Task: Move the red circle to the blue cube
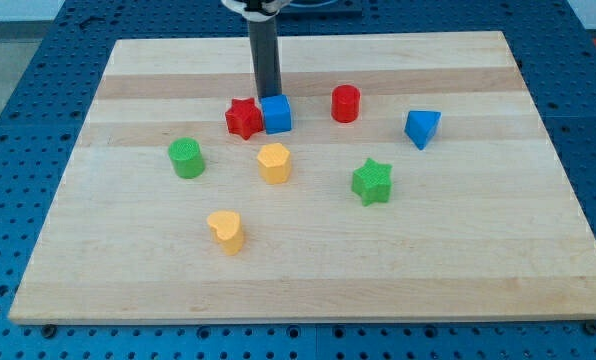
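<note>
The red circle (346,103), a short red cylinder, stands right of centre near the view's top. The blue cube (276,114) sits to its left, a block's width or so away, touching a red star (243,118) on its left side. My dark rod comes down from the view's top, and my tip (268,96) is just behind the blue cube, at its top edge, left of the red circle.
A blue triangle block (422,127) lies at the right. A green cylinder (187,158) is at the left, a yellow hexagon (274,162) in the middle, a green star (372,181) right of it, a yellow heart (226,231) lower down. All rest on the wooden board (478,270).
</note>
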Motion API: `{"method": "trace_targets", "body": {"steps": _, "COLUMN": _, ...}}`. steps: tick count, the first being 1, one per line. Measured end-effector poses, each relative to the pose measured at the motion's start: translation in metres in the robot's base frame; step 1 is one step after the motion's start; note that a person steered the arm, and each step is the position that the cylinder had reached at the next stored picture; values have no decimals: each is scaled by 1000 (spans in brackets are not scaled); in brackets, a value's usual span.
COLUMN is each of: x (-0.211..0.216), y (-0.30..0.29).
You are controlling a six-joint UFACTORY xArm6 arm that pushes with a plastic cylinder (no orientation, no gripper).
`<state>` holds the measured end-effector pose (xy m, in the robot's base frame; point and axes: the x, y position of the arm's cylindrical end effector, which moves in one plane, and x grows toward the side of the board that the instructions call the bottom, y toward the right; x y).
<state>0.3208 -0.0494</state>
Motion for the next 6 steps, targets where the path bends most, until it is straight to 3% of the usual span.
{"method": "trace_targets", "body": {"steps": 2, "x": -27, "y": 79}}
{"method": "trace_targets", "body": {"steps": 4, "x": 9, "y": 191}}
{"method": "trace_targets", "body": {"steps": 6, "x": 38, "y": 199}}
